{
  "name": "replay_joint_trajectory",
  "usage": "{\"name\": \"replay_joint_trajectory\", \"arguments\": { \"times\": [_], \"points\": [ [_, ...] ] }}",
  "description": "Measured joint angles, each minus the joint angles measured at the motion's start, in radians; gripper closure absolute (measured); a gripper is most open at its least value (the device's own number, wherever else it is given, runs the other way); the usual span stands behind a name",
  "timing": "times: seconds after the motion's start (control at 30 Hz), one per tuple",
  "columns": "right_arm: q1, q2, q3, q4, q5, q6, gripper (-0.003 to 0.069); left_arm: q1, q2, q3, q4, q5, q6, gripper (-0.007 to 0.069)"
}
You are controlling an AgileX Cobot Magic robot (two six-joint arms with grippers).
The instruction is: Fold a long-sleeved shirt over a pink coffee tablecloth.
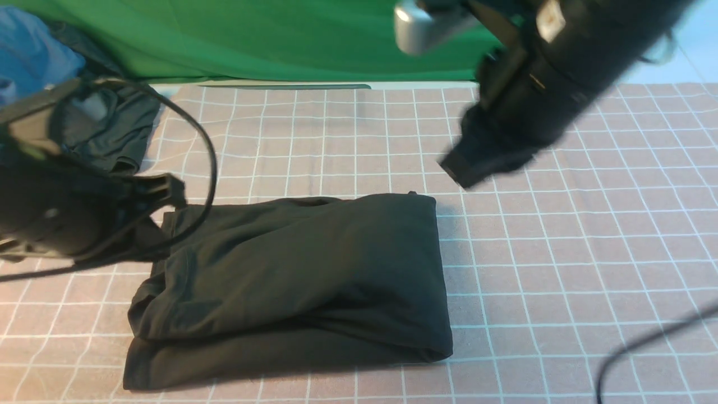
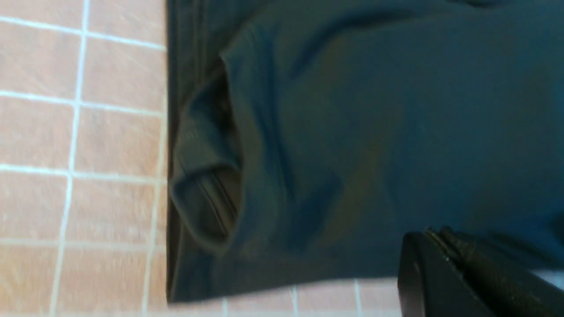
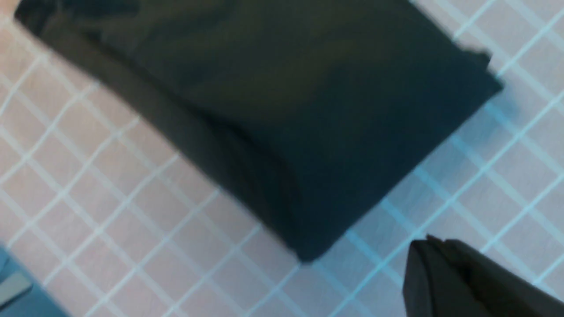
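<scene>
The long-sleeved shirt (image 1: 297,280) lies folded into a thick black rectangle on the pink coffee tablecloth (image 1: 561,252); its logo is hidden. My left gripper (image 1: 171,196) is raised well above the shirt's far left corner, shut with nothing seen between its fingers. In the left wrist view the left gripper (image 2: 434,235) is above the edge of the shirt (image 2: 352,132), where a rolled cuff or hem opening shows beside the tablecloth (image 2: 39,132). My right gripper (image 1: 457,168) is raised and blurred beyond the shirt's far right corner, shut and empty. Its wrist view shows the right gripper (image 3: 429,244) over the tablecloth (image 3: 110,211), apart from the shirt (image 3: 286,88).
A plain green cloth (image 1: 252,33) hangs along the back. A blue garment (image 1: 28,50) and a smaller dark garment (image 1: 112,129) are bunched at the far left. A black cable (image 1: 210,151) loops off my left arm; another cable (image 1: 645,342) crosses the near right corner.
</scene>
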Motion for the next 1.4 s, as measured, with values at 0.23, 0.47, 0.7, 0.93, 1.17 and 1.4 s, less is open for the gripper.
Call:
{"name": "replay_joint_trajectory", "arguments": {
  "times": [0.23, 0.47, 0.7, 0.93, 1.17, 1.4],
  "points": [
    [0.0, -0.12, 0.254, 0.003, -0.113, -0.001, 0.0622, 0.0, 0.198, 0.0, 0.177, -0.121, -0.165, 0.0505],
    [0.0, -0.15, 0.4, 0.019, -0.204, -0.002, 0.0622, 0.0, 0.357, 0.0, 0.202, -0.274, -0.183, 0.0225],
    [0.0, -0.151, 0.407, 0.027, -0.218, -0.024, 0.0622, 0.0, 0.441, 0.0, 0.203, -0.329, -0.185, 0.0144],
    [0.0, -0.158, 0.407, 0.052, -0.254, -0.035, 0.0622, 0.0, 0.446, 0.0, 0.202, -0.33, -0.111, 0.0551],
    [0.0, -0.161, 0.407, 0.082, -0.266, -0.051, 0.0622, 0.0, 0.446, -0.024, 0.213, -0.336, -0.086, 0.0577],
    [0.0, -0.161, 0.407, 0.099, -0.269, -0.053, 0.0622, 0.0, 0.442, -0.1, 0.283, -0.361, -0.085, 0.0577]
  ]
}}
